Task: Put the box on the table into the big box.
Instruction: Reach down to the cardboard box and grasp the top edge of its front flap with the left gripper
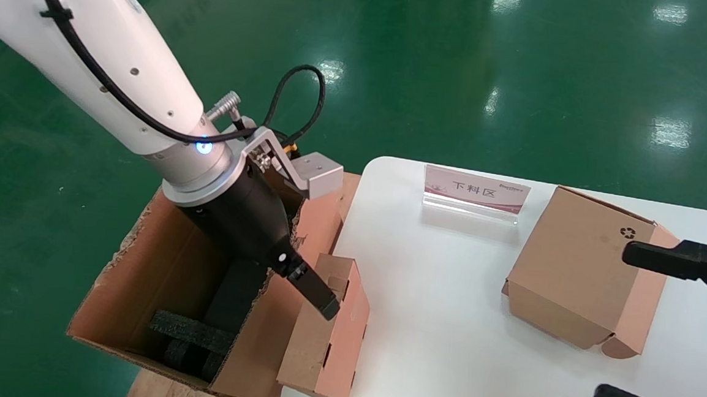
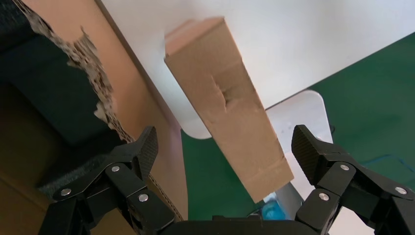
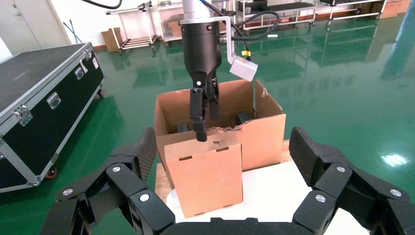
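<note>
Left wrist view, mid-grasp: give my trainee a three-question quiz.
1. True or false: the small flat brown cardboard box already lies inside the large torn-edged brown cardboard carton.
2. The left gripper has its fingers: A shut on the box; B open astride it; C out of view.
3. Fill in: the idle right gripper hovers open near the cube-like cardboard box bearing a ___ symbol.
Key: 1 false; 2 B; 3 recycling.

big box [image 1: 158,272] open-topped | foam [image 1: 191,336] on its floor | box [image 1: 326,338] blocks table-side wall
</note>
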